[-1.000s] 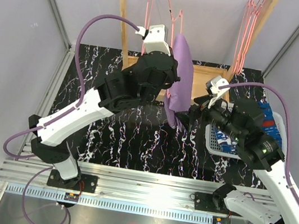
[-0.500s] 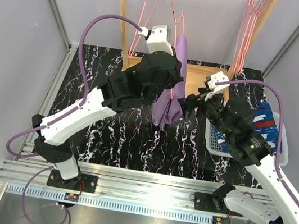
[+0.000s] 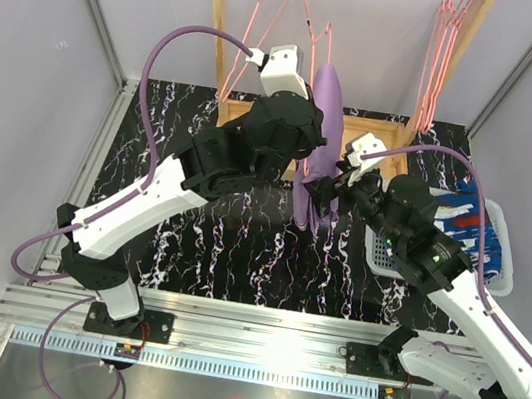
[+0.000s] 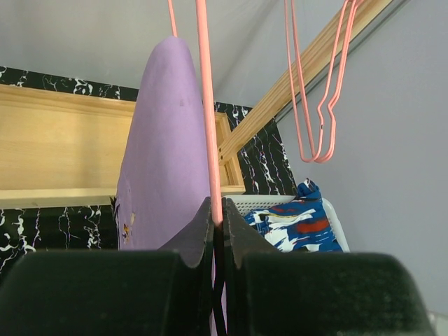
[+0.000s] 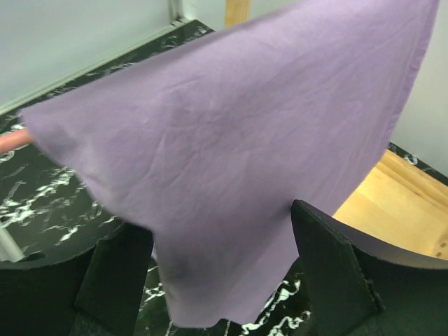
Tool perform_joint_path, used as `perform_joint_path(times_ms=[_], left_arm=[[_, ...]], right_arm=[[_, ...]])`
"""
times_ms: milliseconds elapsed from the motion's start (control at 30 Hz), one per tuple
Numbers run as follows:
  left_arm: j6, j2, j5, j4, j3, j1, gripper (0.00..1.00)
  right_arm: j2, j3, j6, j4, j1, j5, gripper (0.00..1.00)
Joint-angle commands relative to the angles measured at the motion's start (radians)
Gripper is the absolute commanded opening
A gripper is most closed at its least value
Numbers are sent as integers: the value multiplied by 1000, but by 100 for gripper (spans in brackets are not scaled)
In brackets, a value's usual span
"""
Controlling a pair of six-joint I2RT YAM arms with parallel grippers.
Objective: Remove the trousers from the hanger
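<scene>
The lilac trousers hang folded over a pink wire hanger held clear of the wooden rack. They also show in the left wrist view and the right wrist view. My left gripper is shut on the hanger's pink wire, just beside the cloth. My right gripper is open, its jaws on either side of the trousers' lower edge, not closed on it. The dark blue patterned trousers lie in the white basket at the right, seen also in the left wrist view.
The wooden rack frame stands at the back with a wooden base. Several empty pink hangers hang at its right end, and others at the left. The black marbled tabletop lies below.
My right gripper has moved only a little, staying by the trousers' lower edge. The lilac trousers have swung and now hang narrower. My left gripper has stayed on the hanger.
</scene>
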Motion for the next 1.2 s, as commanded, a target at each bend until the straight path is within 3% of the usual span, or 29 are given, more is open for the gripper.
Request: perform_joint_path(times_ms=[0,233,500,1033,1167], left_arm=[[-31,-17,-11,124,71,-1,0],[-5,-28,-26,112,76,-1,0],[0,-39,-38,104,68,5,0],[6,-76,-45,110,70,5,0],[-5,-83,-26,126,52,5,0]], right_arm=[[27,5,-57,70,19,155,83],[51,19,-129,82,21,243,77],[1,13,-134,4,21,55,86],[18,-42,-145,-35,21,249,87],[47,-36,-108,-13,21,203,87]])
